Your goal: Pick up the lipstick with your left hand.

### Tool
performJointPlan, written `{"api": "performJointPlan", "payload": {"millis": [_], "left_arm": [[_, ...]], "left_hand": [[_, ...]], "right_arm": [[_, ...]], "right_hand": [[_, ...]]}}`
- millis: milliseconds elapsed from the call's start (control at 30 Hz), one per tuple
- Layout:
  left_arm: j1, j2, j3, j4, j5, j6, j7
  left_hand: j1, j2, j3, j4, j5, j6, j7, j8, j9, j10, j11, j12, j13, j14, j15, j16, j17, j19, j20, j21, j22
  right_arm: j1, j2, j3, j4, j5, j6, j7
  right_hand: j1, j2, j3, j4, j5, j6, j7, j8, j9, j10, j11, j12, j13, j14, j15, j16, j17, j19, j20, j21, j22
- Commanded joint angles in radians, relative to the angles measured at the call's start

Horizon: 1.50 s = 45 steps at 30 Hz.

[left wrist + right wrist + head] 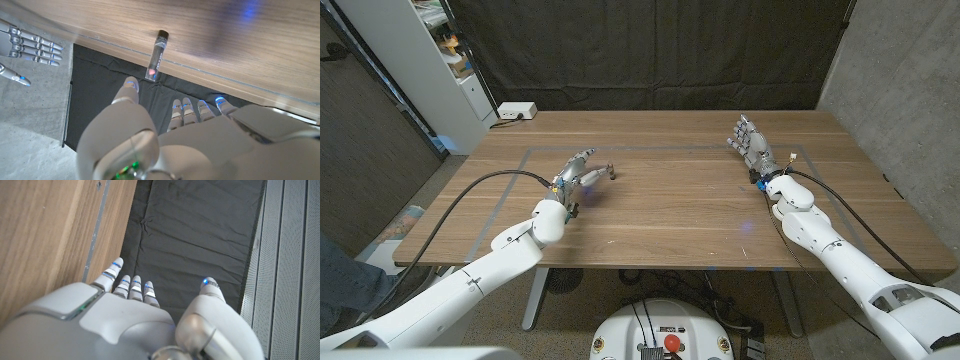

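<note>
Head view. Left hand, left of centre in the frame: fingers spread, nothing in them, tips reaching toward the lipstick. Lipstick: small dark stick standing upright on the wooden table, just right of the fingertips, apparently a sliver apart from them; contact too fine to confirm. Long axis roughly upright in the frame, tilted slightly. Which end is the cap: too small to tell here. Right hand, upper right of centre: raised, fingers apart, holding nothing, well apart from the lipstick. Status, as a judgement: approach nearly done; grasp and lift not yet made.

Left wrist view. Lipstick, upper centre of the frame: slim tube, dark cap end toward the frame's top, pink tip toward the hand below. Long axis near vertical in the frame, leaning a little left at the lower end, so pointing roughly across the hand's reach. Fingers extended in the lower half, thumb off to one side; tube between the thumb line and the other fingers but past the tips, not yet enclosed. Right hand, upper left corner: fingers straight and unclenched.

Right wrist view. Right hand, lower half of the frame: released, fingers stretched past the table edge toward the dark curtain. Nothing grasped.
</note>
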Motion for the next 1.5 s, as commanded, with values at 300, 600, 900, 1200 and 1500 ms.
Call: {"api": "performJointPlan", "payload": {"millis": [300,600,900,1200,1500], "left_arm": [[0.002,-0.011,0.021,-0.005,0.038,0.04,0.012],[0.0,-0.027,0.019,0.01,0.025,0.029,0.019],[-0.028,-0.044,0.035,0.042,0.029,0.035,0.013],[-0.052,-0.049,0.051,0.061,0.035,0.041,0.0],[-0.07,-0.051,0.065,0.069,0.045,0.045,-0.009]], "left_hand": [[0.016,0.003,0.005,0.003,-0.005,0.018,-0.001,0.004,0.006,0.011,-0.004,0.007,0.003,0.008,-0.001,0.004,0.003,-0.069,0.004,0.007,0.004],[0.019,0.002,0.004,0.005,-0.005,0.038,-0.002,0.008,0.006,0.027,-0.003,0.012,0.003,0.022,-0.006,0.008,0.002,-0.059,0.0,0.009,0.004],[0.018,0.0,0.002,0.007,-0.006,0.055,0.004,0.011,0.006,0.032,0.007,0.012,0.004,0.031,0.001,0.009,0.002,-0.052,0.01,0.01,0.004],[0.019,-0.001,0.0,0.009,-0.005,0.076,0.005,0.014,0.007,0.026,0.027,0.009,0.004,0.039,0.019,0.009,0.003,-0.049,0.022,0.01,0.004],[0.027,-0.001,0.001,0.009,-0.003,0.143,0.018,0.031,0.008,0.028,0.048,0.007,0.004,0.047,0.033,0.008,0.004,-0.046,0.034,0.009,0.005]], "right_arm": [[-0.006,0.0,0.001,0.001,0.004,0.001,0.002],[-0.006,-0.006,0.002,-0.001,0.006,-0.006,0.007],[-0.007,-0.009,0.005,0.0,0.009,-0.008,0.006],[0.002,0.001,0.006,0.019,0.01,-0.002,0.007],[0.009,0.01,0.004,0.032,0.009,0.005,0.008]], "right_hand": [[0.001,0.01,0.0,-0.001,0.006,0.01,0.003,0.0,0.002,0.004,0.004,-0.003,0.001,0.006,-0.001,0.004,0.0,0.003,0.007,0.001,0.005],[0.001,0.01,-0.001,-0.001,0.007,0.01,0.003,-0.001,0.002,0.003,0.004,-0.003,0.002,0.006,-0.001,0.004,0.0,0.003,0.007,0.001,0.005],[0.001,0.01,-0.002,-0.002,0.007,0.01,0.003,-0.001,0.002,0.005,0.004,-0.003,0.002,0.007,-0.002,0.004,0.001,0.003,0.007,0.001,0.005],[0.001,0.01,-0.002,-0.002,0.007,0.01,0.003,-0.001,0.002,0.006,0.005,-0.003,0.002,0.007,-0.001,0.004,0.0,0.003,0.008,0.001,0.005],[0.001,0.011,-0.003,-0.003,0.008,0.01,0.003,-0.001,0.002,0.007,0.004,-0.002,0.002,0.007,-0.002,0.004,0.001,0.003,0.008,0.001,0.005]]}}
